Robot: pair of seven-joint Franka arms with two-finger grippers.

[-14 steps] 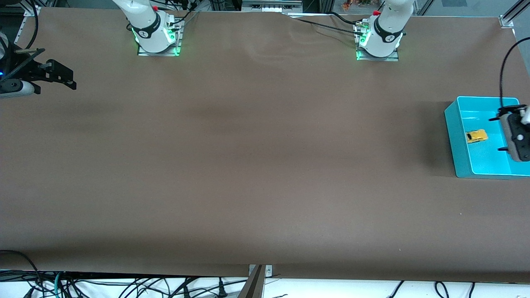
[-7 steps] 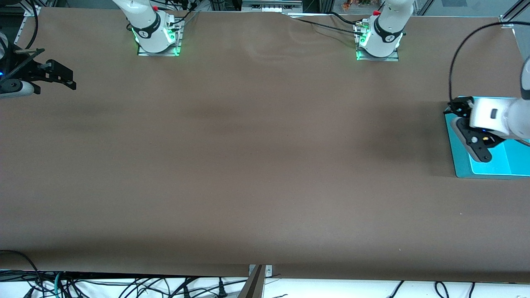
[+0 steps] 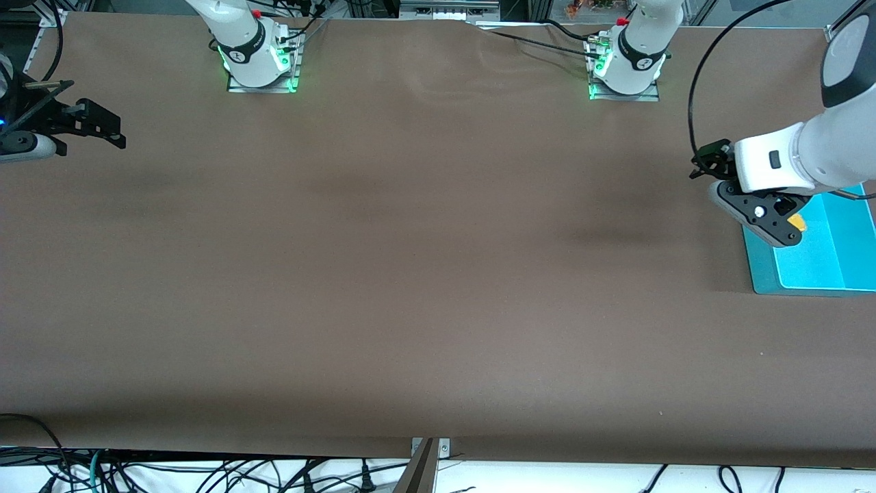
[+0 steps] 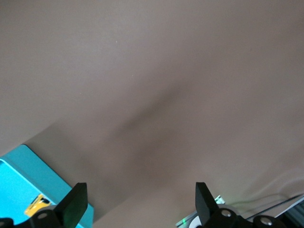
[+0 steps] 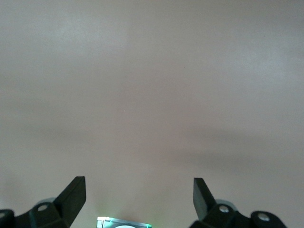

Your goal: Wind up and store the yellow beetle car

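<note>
Since a sec ago our left gripper [image 3: 766, 218] has pulled up and off the teal bin [image 3: 842, 267] at the left arm's end of the table. The yellow beetle car [image 3: 796, 222] stays in the bin, only partly visible under the gripper, so we judge it stored and the task about done. Left fingers [image 4: 75, 205] are spread wide, holding nothing. Our right gripper [image 3: 89, 127] waits at the right arm's table edge, also spread wide, empty.
</note>
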